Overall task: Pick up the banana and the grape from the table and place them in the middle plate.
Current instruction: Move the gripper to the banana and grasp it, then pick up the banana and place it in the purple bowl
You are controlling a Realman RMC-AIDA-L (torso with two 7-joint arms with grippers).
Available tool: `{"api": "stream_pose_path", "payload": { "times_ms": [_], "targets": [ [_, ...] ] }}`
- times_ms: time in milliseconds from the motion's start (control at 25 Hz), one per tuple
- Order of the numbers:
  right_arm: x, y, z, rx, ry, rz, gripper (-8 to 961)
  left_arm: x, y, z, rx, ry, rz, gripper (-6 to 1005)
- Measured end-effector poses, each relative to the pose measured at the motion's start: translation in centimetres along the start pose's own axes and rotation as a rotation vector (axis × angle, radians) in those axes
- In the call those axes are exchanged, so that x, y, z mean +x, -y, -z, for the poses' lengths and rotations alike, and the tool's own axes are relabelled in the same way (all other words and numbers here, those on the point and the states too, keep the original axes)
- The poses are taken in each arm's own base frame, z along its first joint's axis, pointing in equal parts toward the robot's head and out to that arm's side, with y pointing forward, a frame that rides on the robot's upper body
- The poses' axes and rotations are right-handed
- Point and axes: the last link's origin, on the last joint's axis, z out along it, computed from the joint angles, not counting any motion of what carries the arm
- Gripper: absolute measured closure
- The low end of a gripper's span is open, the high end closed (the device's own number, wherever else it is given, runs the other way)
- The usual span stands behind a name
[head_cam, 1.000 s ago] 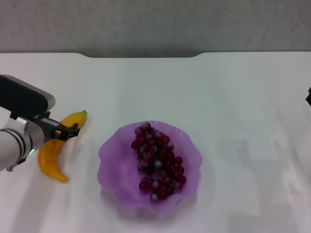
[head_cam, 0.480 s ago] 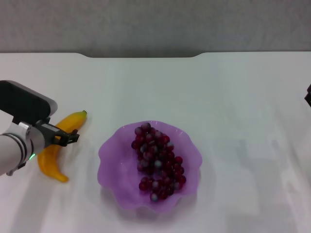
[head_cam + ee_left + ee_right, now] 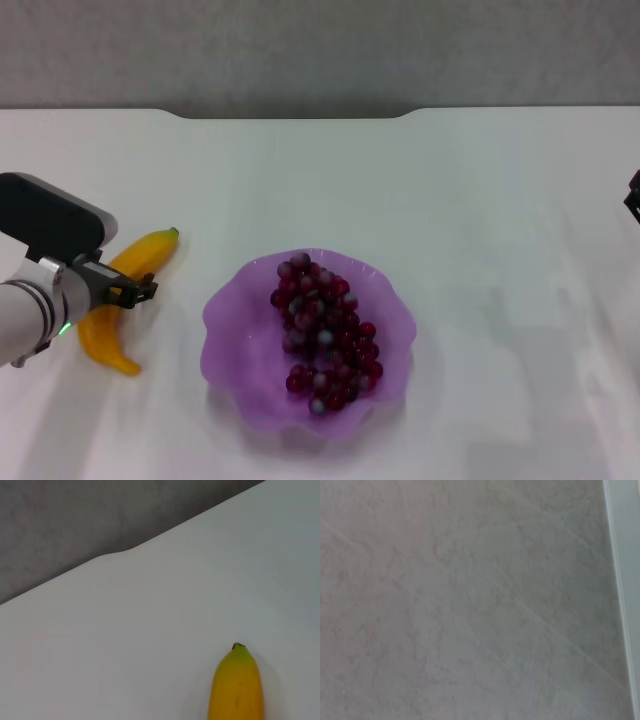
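On the white table (image 3: 450,180) in front of me sits the purple plate (image 3: 225,320), near the middle of the head view. The grapes (image 3: 322,335) already lie inside it as one long bunch, so I judge that half of the job is done.

To the plate's left, well apart from it, the banana (image 3: 110,335) lies flat on the table, its green stem tip pointing away from me. It has not been lifted. My left gripper (image 3: 128,291) sits over the banana's middle, with dark fingers showing on top of the fruit. I cannot tell whether the jaws are spread around it or clamped on it. The left wrist view shows only the banana's stem end resting on bare table.

My right gripper (image 3: 633,200) is parked at the far right edge of the head view, barely visible, and I cannot tell its jaw state either. Its wrist camera shows only grey floor beside the table's edge.

What is left, as I judge it: grasp the banana, carry it right, and set it in the plate beside the grapes.
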Motion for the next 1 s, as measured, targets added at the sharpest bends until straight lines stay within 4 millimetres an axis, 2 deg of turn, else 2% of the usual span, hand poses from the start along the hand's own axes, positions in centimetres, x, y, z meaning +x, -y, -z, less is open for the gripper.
{"api": "stream_pose_path", "payload": {
  "times_ms": [480, 600, 800, 1000],
  "targets": [
    [0.0, 0.0, 0.0, 0.002, 0.001, -0.002, 73, 0.1, -0.1, 0.0, -0.001, 0.001, 0.007, 309],
    [0.1, 0.0, 0.0, 0.000, -0.001, 0.000, 73, 0.4, 0.0, 0.1, -0.003, -0.009, 0.039, 509],
    [0.2, 0.1, 0.2, 0.002, -0.007, 0.005, 73, 1.4, 0.1, 0.6, -0.012, -0.037, 0.051, 510],
    [0.3, 0.2, 0.3, 0.001, -0.007, 0.008, 73, 4.1, 1.5, 1.9, -0.009, -0.074, 0.059, 510]
  ]
}}
